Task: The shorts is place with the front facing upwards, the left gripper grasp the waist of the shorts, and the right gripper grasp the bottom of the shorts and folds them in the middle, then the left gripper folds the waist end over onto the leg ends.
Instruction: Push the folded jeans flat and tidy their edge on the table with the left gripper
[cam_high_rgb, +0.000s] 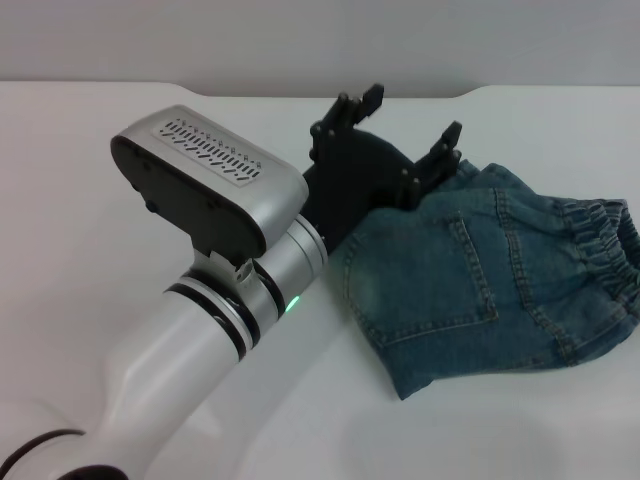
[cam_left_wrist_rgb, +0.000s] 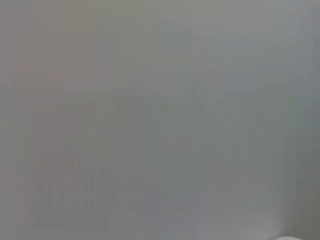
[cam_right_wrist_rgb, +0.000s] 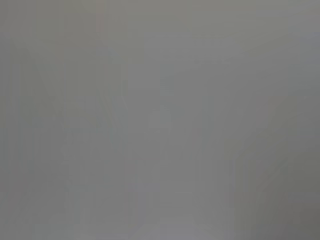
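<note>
In the head view the blue denim shorts lie folded into a compact bundle on the white table, right of centre. A stitched pocket faces up. The puckered elastic waist is at the bundle's right end. I cannot make out the leg ends in the folds. My left gripper is open and holds nothing. It hovers at the far left edge of the shorts, with its fingers well above the denim. Both wrist views show only plain grey. The right gripper is out of view.
My left arm, with its green light, crosses the left half of the head view and hides the table under it. Bare white table surrounds the shorts, and its far edge runs across the back.
</note>
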